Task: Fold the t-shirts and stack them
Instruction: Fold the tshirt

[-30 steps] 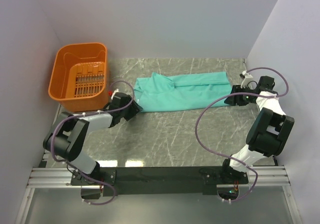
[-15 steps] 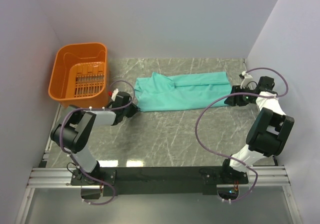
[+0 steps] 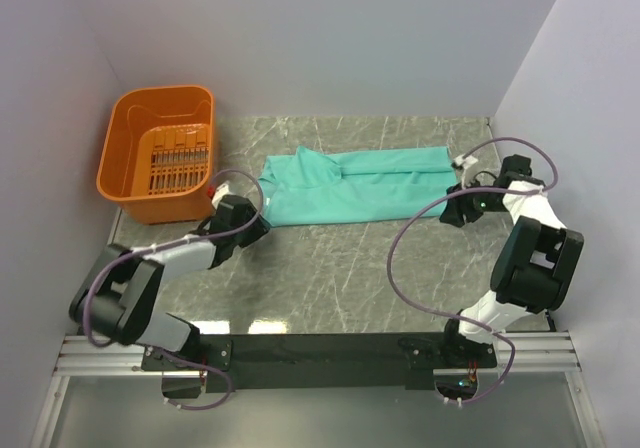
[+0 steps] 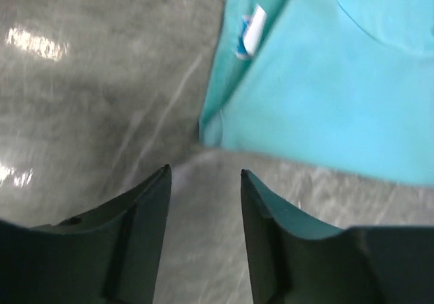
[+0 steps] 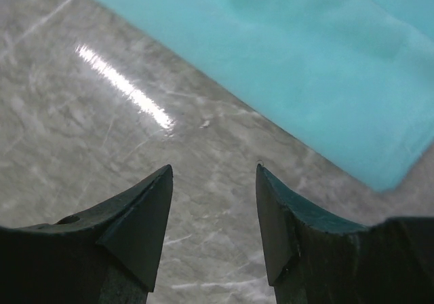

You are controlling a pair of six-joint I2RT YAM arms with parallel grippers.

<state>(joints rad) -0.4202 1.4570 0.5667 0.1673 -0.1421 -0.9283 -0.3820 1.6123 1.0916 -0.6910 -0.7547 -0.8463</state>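
Observation:
A teal t-shirt (image 3: 350, 183) lies folded lengthwise into a long strip across the back of the marble table. Its white neck label (image 4: 254, 29) shows in the left wrist view, where the shirt's near corner (image 4: 213, 131) lies just beyond my fingertips. My left gripper (image 3: 258, 226) is open and empty, just off the shirt's left end. My right gripper (image 3: 448, 216) is open and empty, just off the shirt's right near corner (image 5: 386, 175). Both sets of jaws stand apart over bare marble (image 5: 135, 134).
An orange plastic basket (image 3: 160, 153) stands at the back left, beside the left arm. Grey walls close in the left, back and right sides. Cables loop from both arms over the table.
The shirt has shifted a little to the left. My left gripper has drawn back toward the near side, off the shirt's end. My right gripper has moved left and nearer.

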